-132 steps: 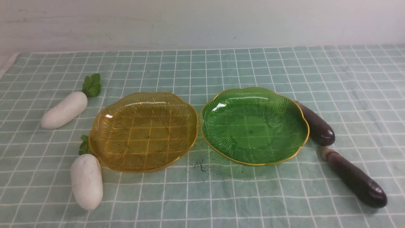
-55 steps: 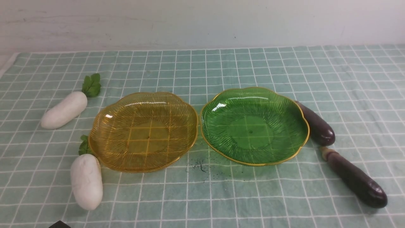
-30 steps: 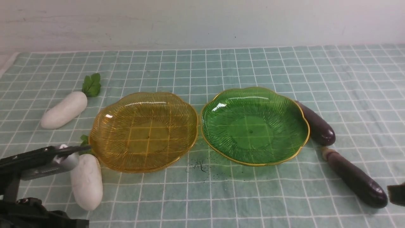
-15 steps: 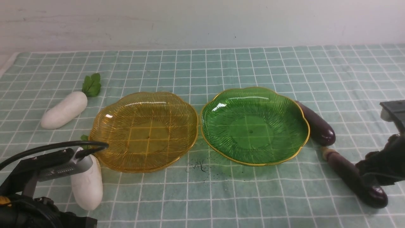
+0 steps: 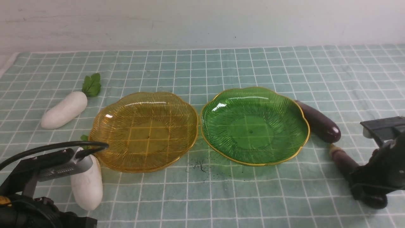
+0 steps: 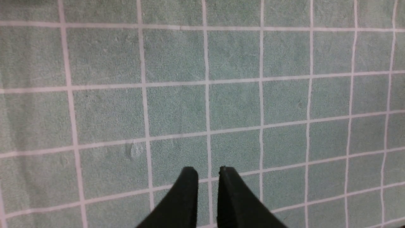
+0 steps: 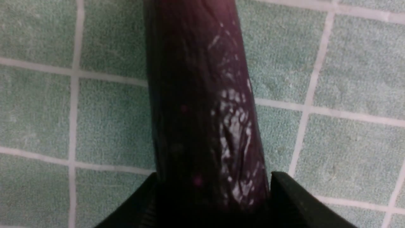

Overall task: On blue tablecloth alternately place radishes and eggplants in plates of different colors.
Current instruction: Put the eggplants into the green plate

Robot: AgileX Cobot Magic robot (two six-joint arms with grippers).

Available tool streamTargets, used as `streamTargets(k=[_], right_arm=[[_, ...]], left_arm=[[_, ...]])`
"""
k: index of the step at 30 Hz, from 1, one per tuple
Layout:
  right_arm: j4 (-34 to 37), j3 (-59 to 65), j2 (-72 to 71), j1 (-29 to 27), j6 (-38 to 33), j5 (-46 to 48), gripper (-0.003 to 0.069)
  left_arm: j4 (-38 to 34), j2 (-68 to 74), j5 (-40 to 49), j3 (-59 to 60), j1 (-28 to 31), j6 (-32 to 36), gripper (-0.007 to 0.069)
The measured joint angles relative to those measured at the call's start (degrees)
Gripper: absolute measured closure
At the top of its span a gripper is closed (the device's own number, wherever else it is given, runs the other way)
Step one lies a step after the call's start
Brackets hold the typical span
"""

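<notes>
On the blue tablecloth [image 5: 202,69] an amber plate [image 5: 104,126] and a green plate [image 5: 284,110] stand side by side, both bare. One radish [image 5: 65,110] lies far left. The other radish [image 5: 88,186] lies by the amber plate, partly behind my left arm [image 5: 47,164]. One eggplant [image 5: 319,123] rests against the green plate's right rim. Of the nearer eggplant [image 5: 343,160] only the two ends show beyond my right arm [image 5: 383,171]. The right gripper [image 7: 214,174] is open and straddles this eggplant [image 7: 202,95]. The left gripper [image 6: 207,169] shows a narrow gap over bare cloth, holding nothing.
A small dark smudge [image 5: 199,166] marks the cloth in front of the two plates. A pale wall [image 5: 202,22] rises behind the cloth's far edge. The cloth's left edge [image 5: 8,65] shows at the far left.
My right arm has come in and down over the nearer eggplant with its jaws opened around it. Both eggplants have shifted slightly. The left arm has advanced beside the near radish and its fingers have parted a little.
</notes>
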Motion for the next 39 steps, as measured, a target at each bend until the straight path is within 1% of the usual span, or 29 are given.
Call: streamTargets(k=[3, 7, 9, 11, 12, 13, 14, 15, 16, 17, 19, 20, 21, 22, 23, 26, 29, 32, 33, 34, 36, 39], right_arm=[[0.0, -2.5, 0.0, 0.0, 0.1, 4.3, 0.0289], [0.2, -8.1, -1.0, 0.0, 1.3, 14.8, 0.0289], [0.8, -9.8, -2.4, 0.0, 1.4, 18.0, 0.0289], [2.6, -11.7, -4.0, 0.0, 1.5, 21.0, 0.0289], [5.1, -13.0, -6.0, 0.0, 1.2, 22.9, 0.0289], [7.3, -13.7, -7.3, 0.0, 0.5, 23.4, 0.0289], [7.7, -13.9, -7.6, 0.0, 0.2, 23.4, 0.0289], [13.0, -14.5, -9.4, 0.0, -1.7, 22.2, 0.0289], [15.2, -14.7, -9.8, 0.0, -2.9, 21.3, 0.0289], [19.9, -14.7, -10.2, 0.0, -4.4, 19.0, 0.0289], [27.3, -14.8, -10.0, 0.1, -7.9, 14.6, 0.0289], [28.1, -14.8, -9.9, 0.1, -8.3, 14.1, 0.0289], [31.6, -14.8, -9.3, 0.5, -10.8, 11.4, 0.0289], [36.3, -14.9, -8.0, 1.6, -15.2, 6.2, 0.0289], [38.0, -14.9, -6.7, 2.3, -17.3, 3.5, 0.0289], [41.1, -14.9, -3.0, 4.6, -21.4, -2.7, 0.0289], [41.7, -14.9, -1.2, 5.8, -23.4, -4.7, 0.0289], [42.4, -14.9, 2.6, 8.2, -27.7, -7.8, 0.0289], [42.5, -14.9, 3.6, 8.6, -28.8, -8.2, 0.0279], [42.6, -14.9, 4.4, 8.7, -29.4, -8.3, 0.0265], [42.6, -14.9, 5.6, 8.9, -30.4, -8.6, 0.0168], [41.7, -14.9, 5.7, 8.9, -30.7, -8.9, 0.0084]], left_arm=[[0.0, 0.0, 0.0, 0.0, 0.0, 0.0, 0.0545], [0.0, 0.0, 0.0, 0.0, 0.0, 0.0, 0.0545], [0.0, 0.0, 0.0, 0.0, 0.0, 0.0, 0.0545], [0.0, 0.0, 0.0, 0.0, 0.0, 0.0, 0.0545], [0.0, 0.0, 0.0, 0.0, 0.0, 0.0, 0.0545], [0.0, 0.0, 0.1, 0.0, 0.0, 0.0, 0.0545], [0.0, 0.0, 0.1, 0.0, 0.0, 0.0, 0.0545], [0.0, 0.0, 0.1, 0.0, 0.0, 0.0, 0.0545], [0.0, 0.0, 0.1, 0.0, 0.0, 0.0, 0.0545], [0.0, 0.0, 0.1, 0.0, 0.0, 0.0, 0.0545], [0.0, 0.0, 0.1, 0.0, 0.0, 0.0, 0.0545], [0.0, 0.0, 0.1, 0.0, 0.0, 0.0, 0.0545], [0.0, 0.0, 0.1, 0.0, 0.0, 0.0, 0.0545], [0.0, 0.0, 0.1, 0.0, 0.0, 0.0, 0.0545], [0.0, 0.0, 0.1, 0.0, 0.0, 0.0, 0.0545], [0.0, 0.0, 0.1, 0.0, 0.0, -0.2, 0.0545], [0.0, 0.0, 0.1, 0.0, 0.0, -0.3, 0.0545], [0.0, 0.0, 0.1, 0.0, 0.0, -0.5, 0.0545], [0.0, 0.0, 0.1, 0.0, 0.0, -0.5, 0.0545], [0.0, 0.0, 0.1, 0.0, 0.0, -0.5, 0.0545], [0.0, 0.0, 0.1, 0.0, 0.0, -0.5, 0.0545], [0.0, 0.0, 0.1, 0.0, 0.0, -0.5, 0.0545]])
